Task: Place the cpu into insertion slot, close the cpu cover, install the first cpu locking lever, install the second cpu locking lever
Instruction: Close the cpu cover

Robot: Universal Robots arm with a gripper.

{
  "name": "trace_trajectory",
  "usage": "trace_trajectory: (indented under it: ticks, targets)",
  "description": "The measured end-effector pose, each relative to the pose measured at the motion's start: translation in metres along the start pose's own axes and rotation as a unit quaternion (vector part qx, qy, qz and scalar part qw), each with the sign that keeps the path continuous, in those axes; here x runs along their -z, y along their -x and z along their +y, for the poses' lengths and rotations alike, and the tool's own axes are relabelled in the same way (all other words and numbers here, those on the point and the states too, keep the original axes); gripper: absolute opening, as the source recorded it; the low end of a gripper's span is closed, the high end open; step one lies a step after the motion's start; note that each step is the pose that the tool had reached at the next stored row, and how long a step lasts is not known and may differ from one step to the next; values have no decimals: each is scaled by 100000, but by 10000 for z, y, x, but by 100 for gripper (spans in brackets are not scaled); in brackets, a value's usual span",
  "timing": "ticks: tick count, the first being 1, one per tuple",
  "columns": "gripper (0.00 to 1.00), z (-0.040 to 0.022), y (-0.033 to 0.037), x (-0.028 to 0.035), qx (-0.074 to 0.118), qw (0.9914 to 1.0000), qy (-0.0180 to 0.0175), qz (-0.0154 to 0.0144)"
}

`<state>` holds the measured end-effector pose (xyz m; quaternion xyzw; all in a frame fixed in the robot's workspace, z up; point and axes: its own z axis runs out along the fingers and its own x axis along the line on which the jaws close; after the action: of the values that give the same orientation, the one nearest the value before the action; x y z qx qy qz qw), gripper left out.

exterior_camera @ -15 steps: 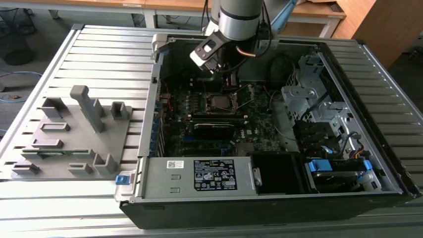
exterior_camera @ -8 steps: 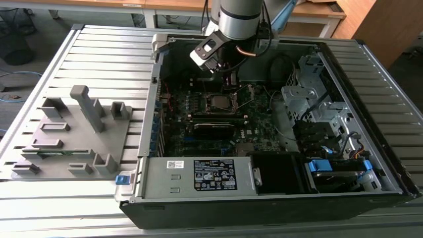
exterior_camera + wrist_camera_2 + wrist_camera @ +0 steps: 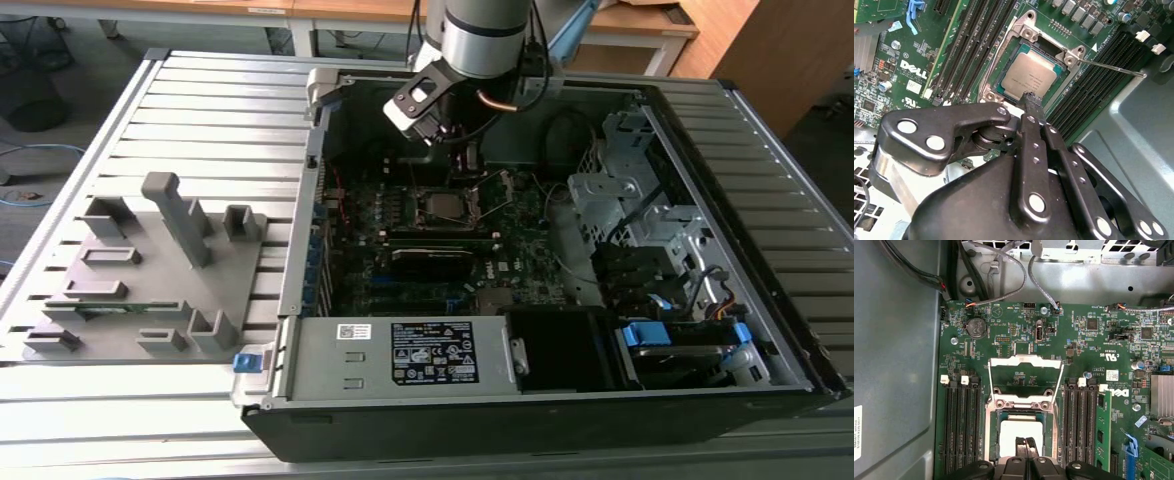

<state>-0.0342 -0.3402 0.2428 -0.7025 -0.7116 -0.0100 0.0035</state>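
fingers: the gripper (image 3: 1029,96) has them pressed together, pinching nothing, tips poised at the near edge of the cpu (image 3: 1030,74).
cpu: seated flat in the insertion slot (image 3: 1024,403), just beyond the tips; in the exterior view, about 6 o'clock from them.
cpu cover (image 3: 1025,361): swung open past the slot's far side, not yet closed.
locking lever (image 3: 1109,67): thin rod, unlatched beside the slot.

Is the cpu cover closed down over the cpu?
No. In the first wrist view the cpu cover is swung open, leaving the cpu exposed.
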Motion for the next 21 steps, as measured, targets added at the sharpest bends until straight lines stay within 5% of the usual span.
trace_trajectory:
  ticks: [21]
  targets:
    - [11, 0, 0, 33, 1, 100000, -5, -10]
